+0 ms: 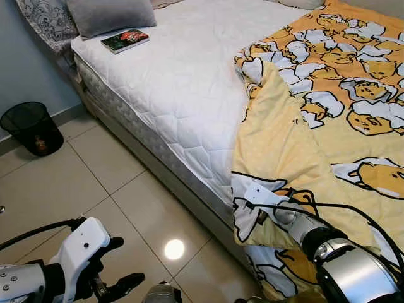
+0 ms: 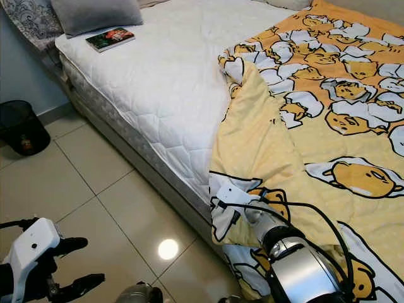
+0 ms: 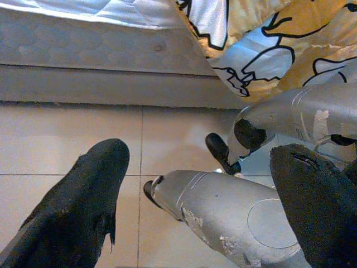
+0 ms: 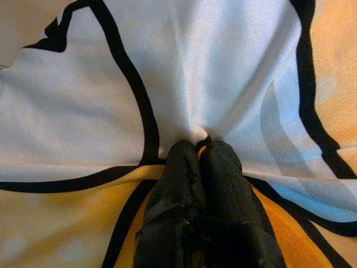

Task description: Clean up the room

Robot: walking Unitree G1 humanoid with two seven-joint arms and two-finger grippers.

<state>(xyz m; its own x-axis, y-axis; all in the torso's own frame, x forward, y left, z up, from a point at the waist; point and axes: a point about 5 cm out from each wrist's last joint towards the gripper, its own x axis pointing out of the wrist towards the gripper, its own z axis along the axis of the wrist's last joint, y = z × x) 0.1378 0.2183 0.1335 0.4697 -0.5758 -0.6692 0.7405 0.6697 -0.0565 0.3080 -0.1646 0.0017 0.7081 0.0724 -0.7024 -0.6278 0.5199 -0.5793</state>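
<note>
Right gripper (image 4: 199, 146): fingers pinched together on the blanket (image 1: 328, 126) edge, lower right of frame.
Left gripper (image 1: 120, 265): fingers apart, idle over the floor (image 1: 95, 183), lower left.
Blanket: bunched on the right; bare mattress (image 1: 183, 76) stretches toward the upper left.
Nearer arm: right.

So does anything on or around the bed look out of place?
The yellow blanket lies bunched on one side, its corner hanging over the mattress edge, where the right end effector pinches it. A book lies by the pillow.
</note>
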